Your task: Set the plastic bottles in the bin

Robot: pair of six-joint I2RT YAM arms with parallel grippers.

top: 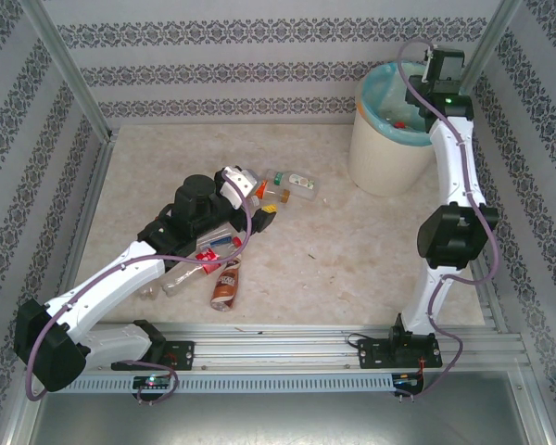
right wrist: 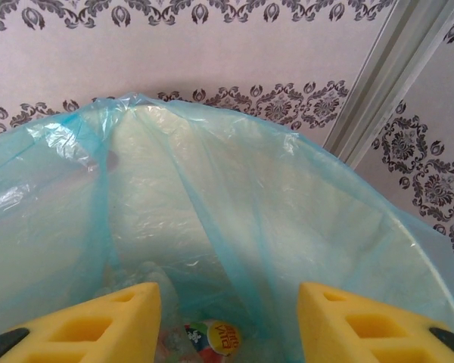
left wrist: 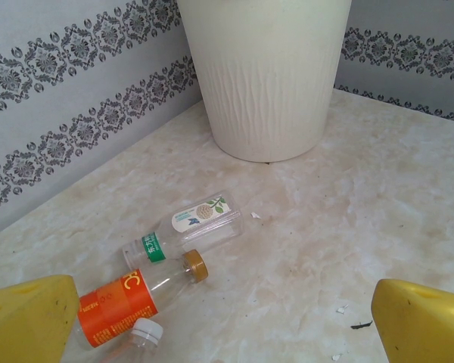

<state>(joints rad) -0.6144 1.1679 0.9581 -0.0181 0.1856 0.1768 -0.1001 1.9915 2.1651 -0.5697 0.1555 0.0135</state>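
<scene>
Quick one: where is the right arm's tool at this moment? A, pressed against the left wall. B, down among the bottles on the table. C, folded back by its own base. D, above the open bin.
D: the right tool hangs above the bin, and its wrist camera looks down into the teal bag between its yellow fingers.

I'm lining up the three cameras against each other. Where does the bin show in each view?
Top external: the bin stands upper right, near the back right corner.
Left wrist: top centre, its cream ribbed side seen from table level.
Right wrist: looked into from above, its teal liner spreading across the frame.
Shared landmark: the patterned wallpaper behind the bin.
</scene>
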